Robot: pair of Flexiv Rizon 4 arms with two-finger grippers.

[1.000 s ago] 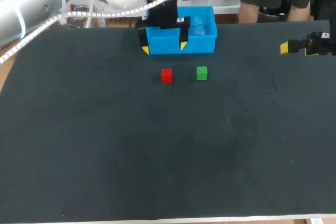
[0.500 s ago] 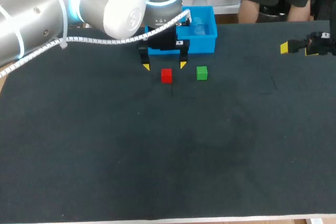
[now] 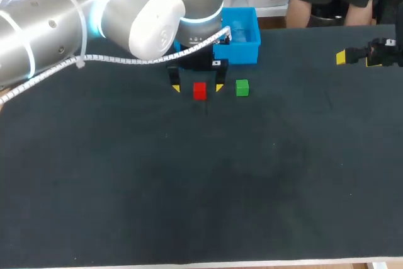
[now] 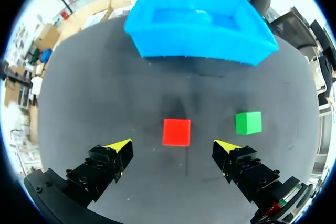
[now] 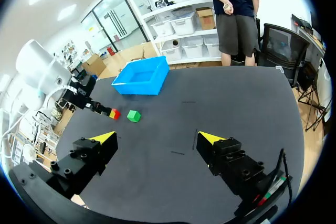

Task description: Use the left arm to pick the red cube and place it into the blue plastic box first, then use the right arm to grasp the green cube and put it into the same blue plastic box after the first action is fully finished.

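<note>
Red cube (image 3: 199, 91) sits on the dark counter (image 3: 189, 187), square between my left fingers (image 4: 118, 153). They are spread wide, one yellow tip on each side of it. Neither tip touches the cube. From my left wrist I see a strip of counter between the cube and each tip, and the cube lies slightly ahead of them. Nothing is gripped.

The green cube (image 3: 242, 87) rests on the counter just beside the red one, on its right, with a small gap between the two. From my left wrist it lies outside the spread of my fingers, past the right-hand tip and a little ahead of it.

The blue plastic box (image 3: 242, 45) stands upright near the counter's far edge, behind both cubes, with its open top facing up. From above, my left arm (image 3: 94, 17) comes in from the left and crosses in front of the box's left part, hiding that side. From the left wrist the whole near wall of the box shows, straight ahead past the red cube.

My right fingers (image 5: 105, 139) hang over the right far side of the counter, well apart from the cubes and the box. They are open too, with only bare counter between the two yellow tips. From that wrist, both cubes and the box show small and far ahead.
</note>
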